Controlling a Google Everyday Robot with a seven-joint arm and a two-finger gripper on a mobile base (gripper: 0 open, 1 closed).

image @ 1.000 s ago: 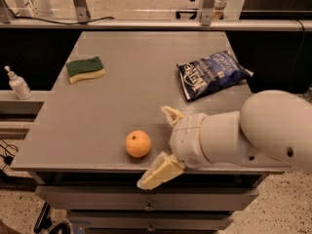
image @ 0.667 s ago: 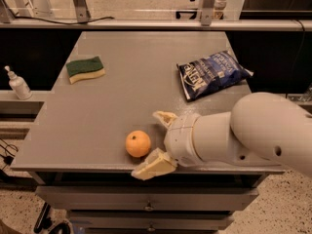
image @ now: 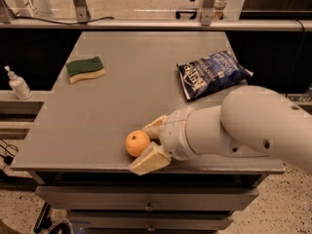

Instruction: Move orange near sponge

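Camera view: the orange (image: 137, 143) sits on the grey table (image: 97, 111), close to its near edge. The gripper (image: 139, 149) is right at the orange, reaching in from the right of the picture on a thick white arm (image: 243, 126). Its two pale fingers (image: 151, 159) are partly closed with the orange between them, one on the far side of the fruit and one on the near side, almost over the table edge. Whether the pads already press on the peel is hard to say from this angle; the spread looks a little wider than the fruit. The orange is round, so no long axis matters. What counts is that it lies between the fingers, just ahead of the palm, so closing should catch it.

The sponge (image: 85, 69) lies well apart from the orange, farther back on the table and to the left in the picture, green side up. The carry would likely run diagonally that way over bare tabletop. A blue chip bag (image: 212, 73) lies behind the orange and to its right, clear of that path.

Beyond the orange's left, off the table, a small pump bottle (image: 18, 84) stands on a lower ledge. Far behind the orange, a rail and metal frame legs stand on a pale floor.
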